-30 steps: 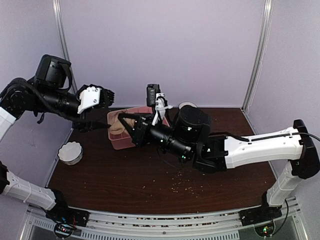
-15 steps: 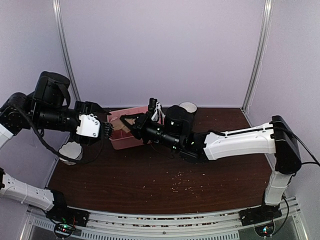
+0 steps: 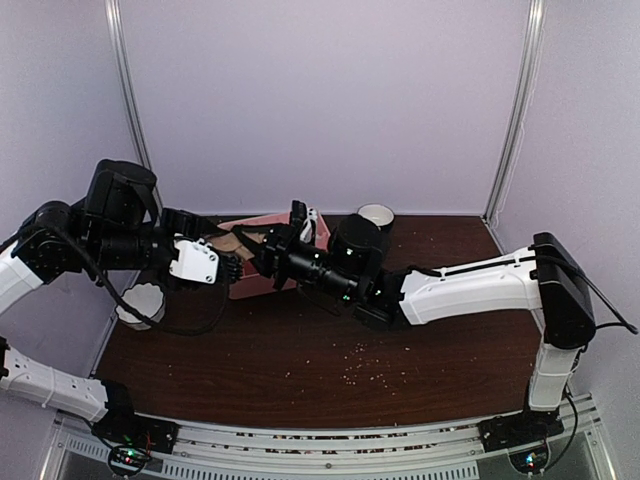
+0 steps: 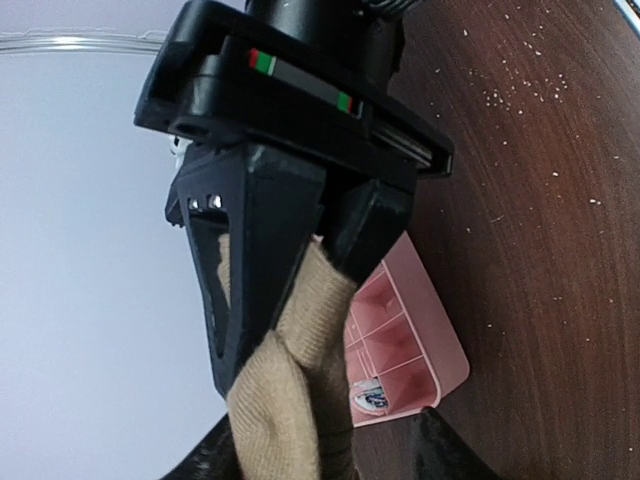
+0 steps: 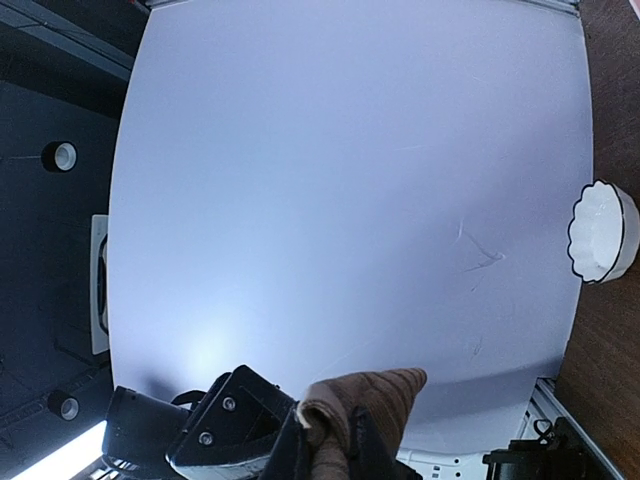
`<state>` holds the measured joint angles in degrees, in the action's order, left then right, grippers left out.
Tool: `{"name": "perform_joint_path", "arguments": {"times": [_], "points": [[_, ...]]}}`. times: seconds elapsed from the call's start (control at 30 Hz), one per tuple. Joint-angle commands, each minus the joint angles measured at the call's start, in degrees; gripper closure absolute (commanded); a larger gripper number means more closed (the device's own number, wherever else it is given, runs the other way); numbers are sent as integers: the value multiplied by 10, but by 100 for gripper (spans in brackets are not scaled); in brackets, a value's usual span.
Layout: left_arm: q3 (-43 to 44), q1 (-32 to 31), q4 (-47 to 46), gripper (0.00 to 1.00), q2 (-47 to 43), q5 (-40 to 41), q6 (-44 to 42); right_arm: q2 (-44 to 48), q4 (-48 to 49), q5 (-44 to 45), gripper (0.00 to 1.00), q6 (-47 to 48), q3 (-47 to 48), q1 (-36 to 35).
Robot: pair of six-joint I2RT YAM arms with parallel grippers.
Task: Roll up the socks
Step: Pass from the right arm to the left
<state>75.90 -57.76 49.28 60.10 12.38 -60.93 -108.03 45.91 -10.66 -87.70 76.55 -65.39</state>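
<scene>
A tan-brown sock [image 4: 290, 400] hangs pinched in my right gripper [image 5: 335, 440], which is shut on its upper end [image 5: 385, 390]. In the top view the right gripper [image 3: 262, 245] is held above the pink tray [image 3: 258, 287]. My left gripper [image 3: 225, 268] sits close beside it on the left. In the left wrist view the sock's lower part runs down between the left gripper's [image 4: 320, 462] fingers. They stand apart on either side, and the right-hand finger is well clear of the cloth.
The pink compartmented tray [image 4: 420, 350] lies on the dark wooden table, with a small white-and-blue patch [image 4: 372, 398] in one compartment. A white scalloped bowl [image 3: 140, 305] sits at the left edge. A white cup [image 3: 376, 215] stands at the back. Crumbs [image 3: 365, 365] dot the middle.
My left gripper has swung down and to the right, up to the sock held by the right gripper, and its jaws have narrowed. The right arm has shifted left, with its gripper still over the tray.
</scene>
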Motion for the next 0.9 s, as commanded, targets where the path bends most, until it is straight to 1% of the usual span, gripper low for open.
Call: {"name": "perform_joint_path", "arguments": {"times": [0.0,0.1,0.2,0.27,0.4,0.47,0.5,0.57,0.67,0.73,0.8,0.83,0.87], "points": [[-23,-2,-59,52,-20,17,-10,-8,65,-12,100,-37,1,-7],[-48,-3,-93,62,-42,21,-43,-10,82,-12,100,-50,2,-7],[-70,-3,-147,77,-66,30,-71,-10,86,-10,100,-58,7,-8],[-83,-4,-173,84,-81,28,-93,-14,93,-12,100,-64,13,-9],[-135,-17,-204,88,-126,13,-155,-18,104,-15,100,-71,26,-9],[-182,-26,-246,96,-154,9,-194,-18,107,-15,100,-72,26,-9],[-202,-30,-283,100,-167,9,-213,-18,108,-15,100,-72,26,-9],[-231,-33,-334,100,-188,2,-245,-19,115,-22,100,-70,29,-9],[-250,-34,-376,100,-198,-5,-284,-21,114,-36,100,-64,35,-11],[-254,-34,-401,100,-198,-7,-295,-18,105,-48,94,-47,37,-11],[-249,-34,-409,100,-199,-10,-295,-7,98,-63,85,-16,31,-10],[-246,-34,-410,100,-200,-13,-296,0,87,-71,80,1,26,-10],[-245,-34,-416,100,-202,-13,-297,11,83,-79,72,19,21,-9]]}}
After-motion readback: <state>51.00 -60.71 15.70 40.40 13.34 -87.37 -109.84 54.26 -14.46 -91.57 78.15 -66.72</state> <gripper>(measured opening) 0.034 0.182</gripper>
